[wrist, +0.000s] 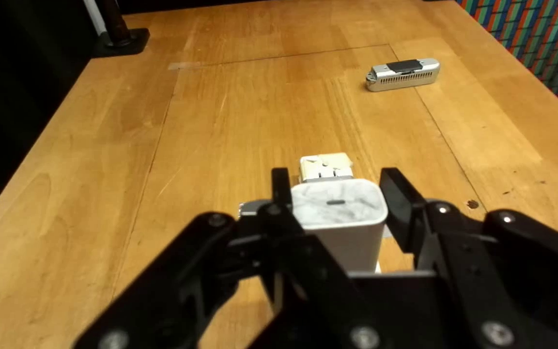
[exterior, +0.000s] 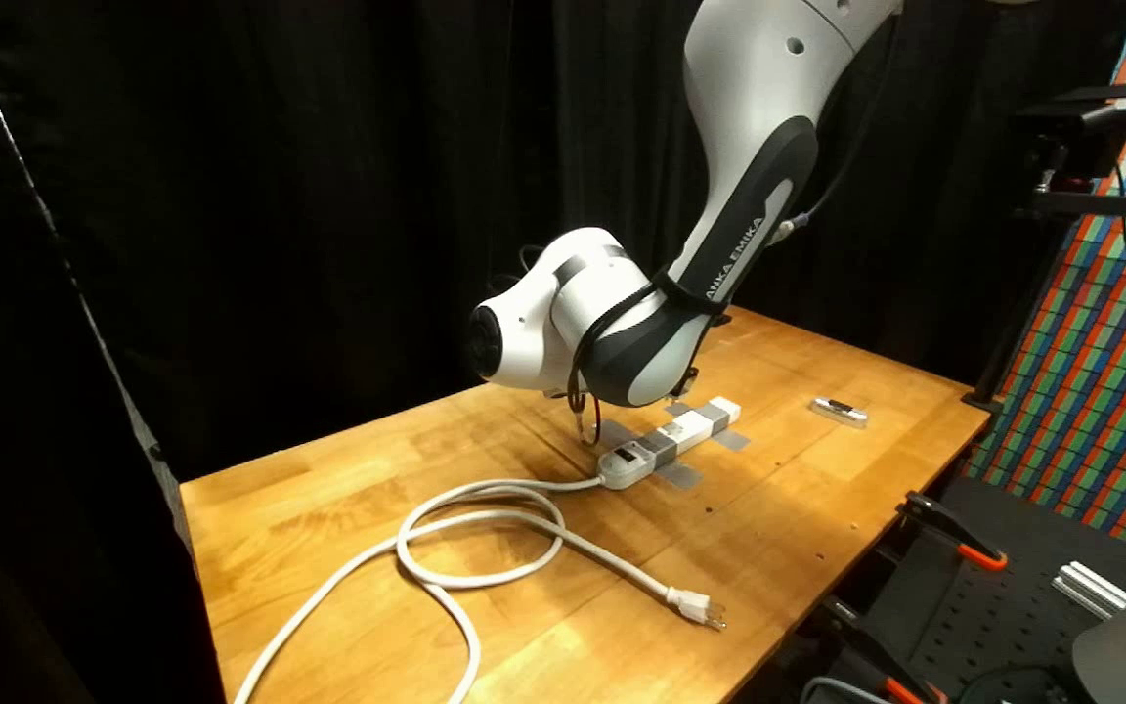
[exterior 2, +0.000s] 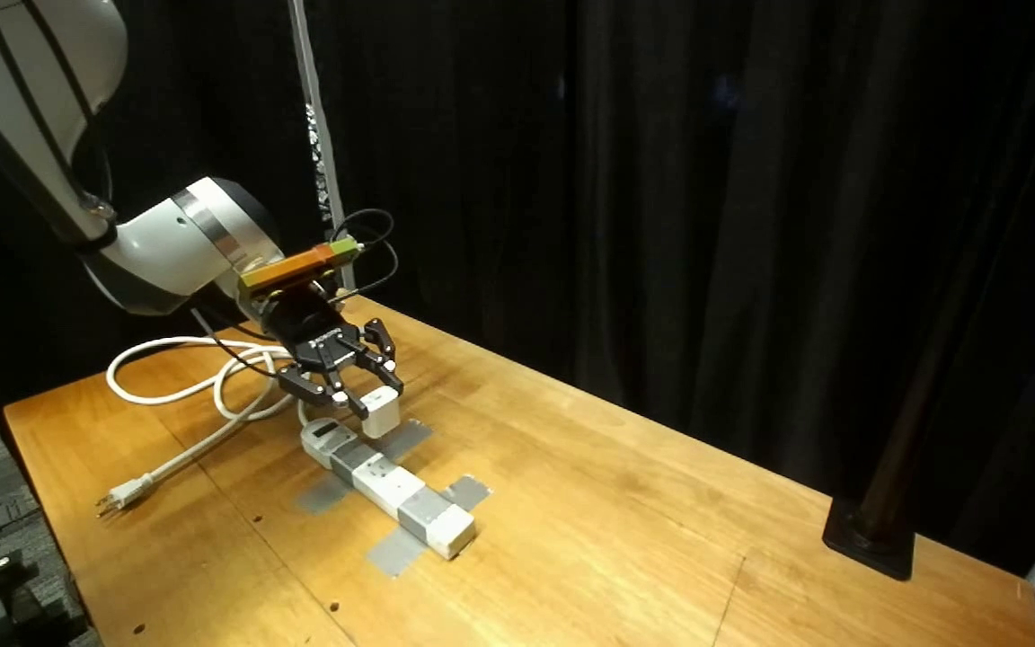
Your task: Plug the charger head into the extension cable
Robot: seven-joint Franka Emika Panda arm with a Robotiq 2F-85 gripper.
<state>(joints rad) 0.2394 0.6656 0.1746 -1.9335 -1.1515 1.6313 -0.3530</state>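
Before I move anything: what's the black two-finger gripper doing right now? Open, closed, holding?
Black two-finger gripper: closed, holding the small white block-shaped plastic charger head with a grey-marbled end face.

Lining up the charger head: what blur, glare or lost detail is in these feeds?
Wrist view: the near parts of the end effector look soft, the charger head fairly sharp. Both exterior views: the black curtain shows little detail. In an exterior view: a pale patch on the tabletop, probably glare.
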